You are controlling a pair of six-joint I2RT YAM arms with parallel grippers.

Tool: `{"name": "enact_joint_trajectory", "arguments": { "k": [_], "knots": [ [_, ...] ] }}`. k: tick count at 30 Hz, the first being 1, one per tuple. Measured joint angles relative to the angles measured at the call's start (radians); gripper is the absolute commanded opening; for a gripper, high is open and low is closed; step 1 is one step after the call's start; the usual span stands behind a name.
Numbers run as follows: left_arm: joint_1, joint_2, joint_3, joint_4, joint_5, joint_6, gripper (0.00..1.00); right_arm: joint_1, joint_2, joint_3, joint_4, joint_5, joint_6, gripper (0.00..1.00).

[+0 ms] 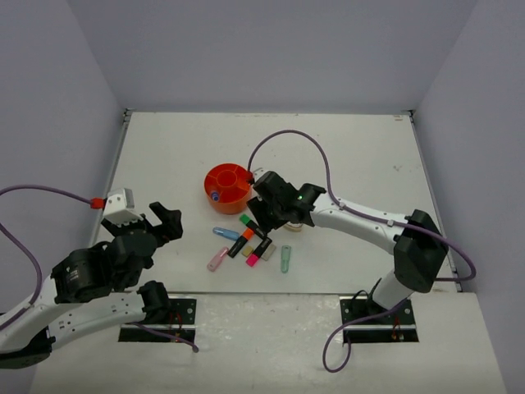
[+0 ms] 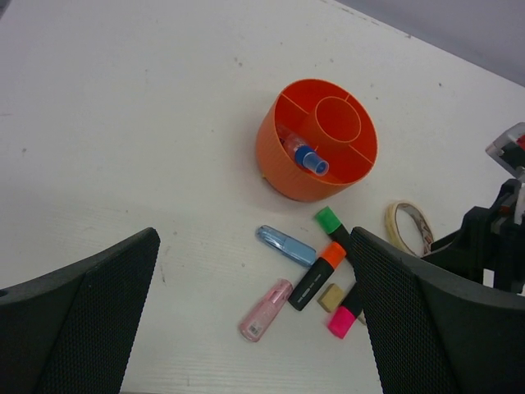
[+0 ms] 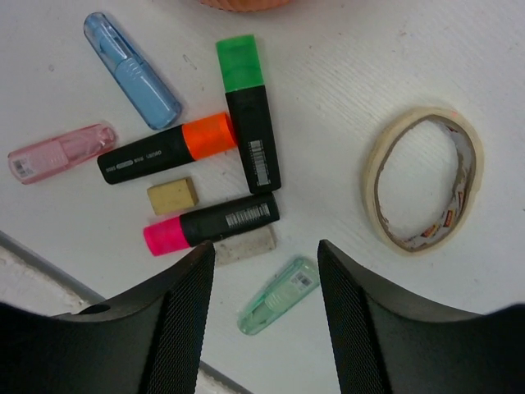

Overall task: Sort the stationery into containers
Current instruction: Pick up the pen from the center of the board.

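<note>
The round orange organiser (image 1: 229,182) stands mid-table with a blue-capped piece (image 2: 310,158) in one outer compartment. In front of it lie green (image 3: 248,111), orange (image 3: 168,148) and pink (image 3: 212,224) highlighters. Around them lie a tan block (image 3: 172,195), a grey block (image 3: 244,245), blue (image 3: 131,70), pink (image 3: 61,153) and green (image 3: 279,295) capsules, and a beige tape ring (image 3: 422,178). My right gripper (image 3: 265,254) hovers open above the pile, holding nothing; the green capsule shows between its fingers. My left gripper (image 1: 152,215) is wide open, raised left of the pile.
Grey enclosure walls close in the white table (image 1: 369,156) at the back and both sides. The table's near edge (image 3: 49,263) runs just in front of the stationery. The right arm's purple cable (image 1: 295,135) loops above its own gripper and forearm.
</note>
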Motion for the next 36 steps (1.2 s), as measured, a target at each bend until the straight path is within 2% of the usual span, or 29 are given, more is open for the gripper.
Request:
{"name": "enact_joint_trajectory", "arguments": {
  "k": [8,20,22,26,32,34,36],
  "knots": [
    [0.000,0.025,0.000,0.000,0.001,0.000,1.00,-0.008,0.227,0.070,0.048,0.000,-0.011,0.50],
    [0.000,0.003,-0.004,0.002,0.007,0.006,1.00,-0.021,0.383,0.141,0.062,-0.037,-0.018,0.45],
    [0.000,-0.006,-0.004,0.002,0.007,0.007,1.00,-0.021,0.389,0.145,0.065,-0.041,-0.018,0.40],
    [0.000,-0.013,-0.004,0.002,0.007,0.008,1.00,-0.021,0.391,0.145,0.067,-0.034,-0.011,0.20],
    [0.000,-0.013,-0.004,0.004,0.008,0.008,1.00,-0.019,0.364,0.107,0.085,0.017,0.019,0.08],
    [0.000,-0.006,-0.004,0.011,0.016,0.008,1.00,-0.020,0.320,0.064,0.082,0.048,0.028,0.01],
    [0.000,0.017,-0.003,0.035,0.044,0.013,1.00,-0.020,0.253,0.022,0.082,0.060,0.032,0.00]
  ]
}}
